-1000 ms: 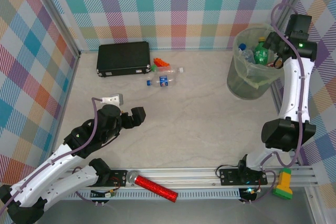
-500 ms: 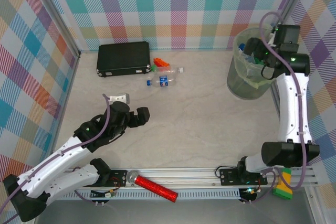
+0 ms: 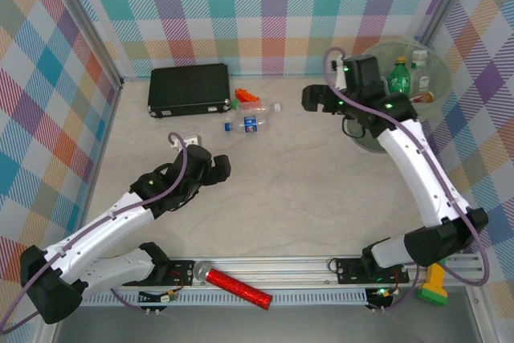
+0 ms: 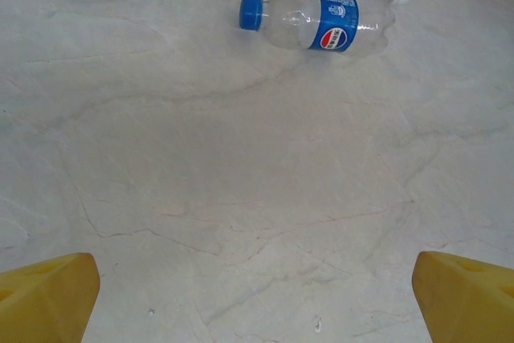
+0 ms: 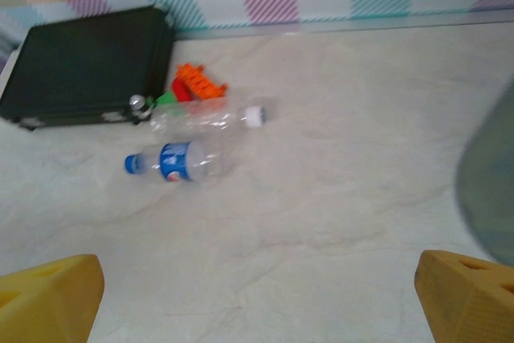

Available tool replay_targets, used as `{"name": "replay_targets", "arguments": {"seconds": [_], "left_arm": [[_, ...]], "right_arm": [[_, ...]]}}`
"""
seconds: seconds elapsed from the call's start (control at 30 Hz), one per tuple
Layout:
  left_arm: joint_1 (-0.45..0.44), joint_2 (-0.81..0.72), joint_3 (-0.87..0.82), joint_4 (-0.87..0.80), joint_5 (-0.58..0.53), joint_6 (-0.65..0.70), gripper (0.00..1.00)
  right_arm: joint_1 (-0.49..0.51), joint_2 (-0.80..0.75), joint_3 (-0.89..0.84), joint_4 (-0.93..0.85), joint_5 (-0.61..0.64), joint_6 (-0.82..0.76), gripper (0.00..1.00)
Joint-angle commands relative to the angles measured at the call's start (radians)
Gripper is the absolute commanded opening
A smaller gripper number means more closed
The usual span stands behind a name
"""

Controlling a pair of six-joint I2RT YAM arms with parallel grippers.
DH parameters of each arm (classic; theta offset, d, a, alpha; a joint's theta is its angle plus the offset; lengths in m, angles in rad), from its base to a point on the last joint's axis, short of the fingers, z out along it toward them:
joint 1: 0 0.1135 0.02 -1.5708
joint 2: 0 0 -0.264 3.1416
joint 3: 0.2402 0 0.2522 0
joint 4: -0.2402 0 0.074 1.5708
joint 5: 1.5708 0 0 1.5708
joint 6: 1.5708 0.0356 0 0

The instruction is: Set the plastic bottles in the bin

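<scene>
Clear plastic bottles (image 4: 321, 22) on marbled tabletop (image 4: 241, 198).

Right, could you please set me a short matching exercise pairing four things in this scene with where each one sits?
Things:
1. black case
2. blue-capped bottle
3. bin
4. red glitter tube

Places:
a. far right corner
b. lying on its side out in the open, just nearer than the orange bricks
c. at the near edge, between the two arm bases
d. flat against the far wall, left of centre

Pairs: 1-d, 2-b, 3-a, 4-c
</scene>
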Motion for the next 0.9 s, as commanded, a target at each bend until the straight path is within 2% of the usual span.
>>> {"name": "replay_targets", "arguments": {"seconds": [0.0, 0.1, 0.33, 0.5, 0.7, 0.87], "left_arm": [[0.011, -0.005, 0.040, -0.023, -0.016, -0.021, 1.00], [0.011, -0.023, 0.049, -0.063, -0.036, -0.032, 0.99], [0.011, -0.109, 0.069, -0.242, -0.165, -0.120, 1.00], [0.012, -0.194, 0.068, -0.298, -0.134, -0.121, 1.00], [0.010, -0.285, 0.051, -0.346, -0.113, -0.135, 1.00], [0.010, -0.311, 0.061, -0.383, -0.120, -0.134, 1.00]], "right_arm": [[0.067, 0.082, -0.035, 0.090, -0.038, -0.035, 0.99], [0.117, 0.177, -0.029, 0.129, -0.069, -0.062, 0.99], [0.206, 0.399, 0.044, 0.232, -0.108, -0.085, 0.99], [0.231, 0.583, 0.167, 0.250, -0.147, -0.148, 0.99], [0.236, 0.721, 0.275, 0.292, -0.158, -0.229, 0.99], [0.236, 0.860, 0.448, 0.215, -0.148, -0.283, 0.99]]}}
